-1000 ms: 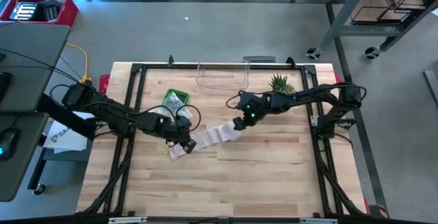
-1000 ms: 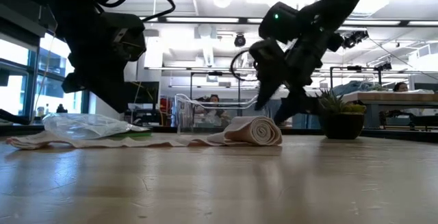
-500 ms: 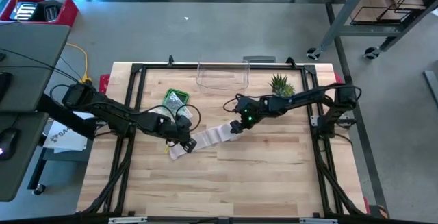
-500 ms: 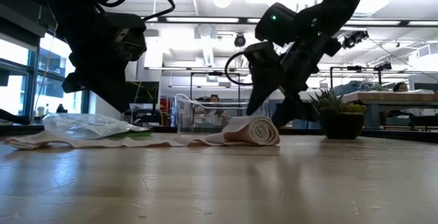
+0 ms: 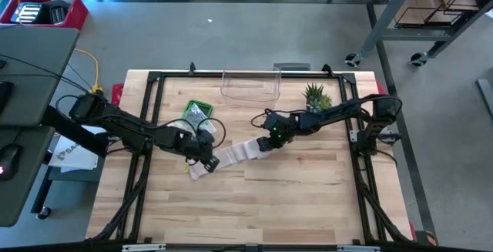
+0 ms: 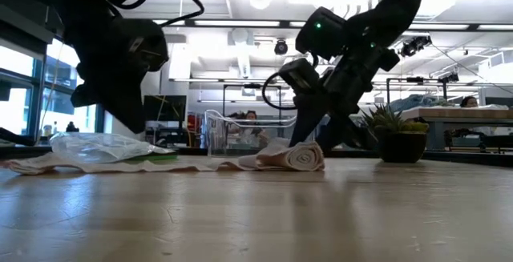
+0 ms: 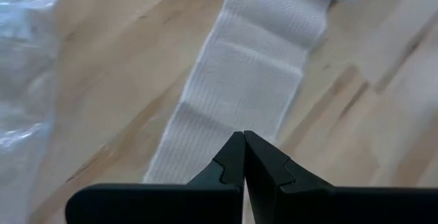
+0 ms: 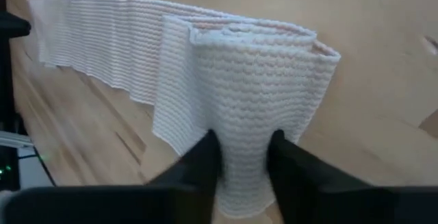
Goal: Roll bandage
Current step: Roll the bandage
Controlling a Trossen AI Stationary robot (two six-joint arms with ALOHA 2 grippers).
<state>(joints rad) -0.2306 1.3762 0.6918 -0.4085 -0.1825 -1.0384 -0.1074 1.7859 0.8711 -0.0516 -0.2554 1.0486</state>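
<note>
Two bystanders, plastic bag and plant, flank the bandage.

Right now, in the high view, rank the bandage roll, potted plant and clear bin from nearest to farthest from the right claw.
1. Bandage roll, pinched in the right claw.
2. Clear bin, at the back edge; close to the plant's distance.
3. Potted plant, toward the table's back right.

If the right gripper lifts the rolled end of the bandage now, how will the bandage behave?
The bandage is ribbed woven cloth, so it probably is light and floppy. The right gripper pinches the rolled end, which dents, so it is likely soft. The loose tail lies flat under the shut left gripper, so lifting would probably unwind it.
</note>
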